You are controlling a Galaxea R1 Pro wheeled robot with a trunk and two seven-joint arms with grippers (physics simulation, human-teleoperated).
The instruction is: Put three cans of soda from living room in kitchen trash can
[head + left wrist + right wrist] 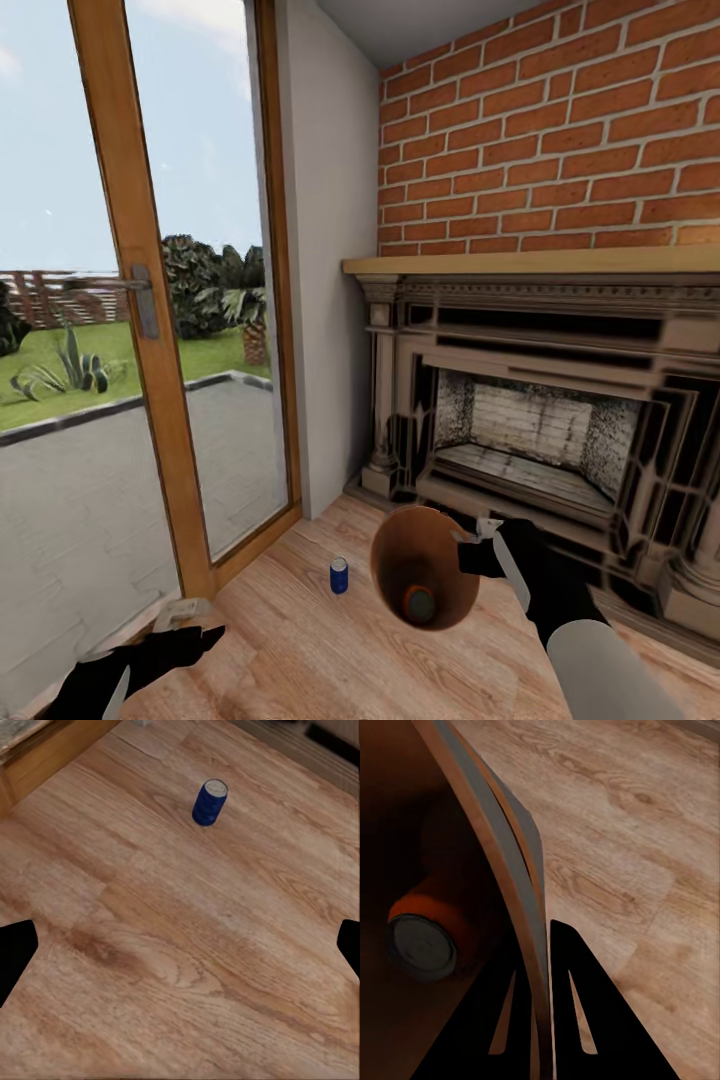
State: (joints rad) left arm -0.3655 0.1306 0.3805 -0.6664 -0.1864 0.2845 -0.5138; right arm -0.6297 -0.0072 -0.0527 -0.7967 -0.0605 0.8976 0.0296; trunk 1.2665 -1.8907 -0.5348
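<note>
Cans are being collected in the living room: one orange can (pixel 419 603) is already lying inside the bucket (pixel 392 560), and the blue can (pixel 339 576) is standing on the floor (pixel 300 650) near the glass door (pixel 140 300). A third can is not being seen. The bucket is being held tilted by the right gripper (pixel 478 545), its jaws being closed on the rim. The left gripper (pixel 185 625) is being kept low, jaws spread wide, pointed toward the blue can but well apart from it. The carrying to the kitchen is judged as not yet done.
</note>
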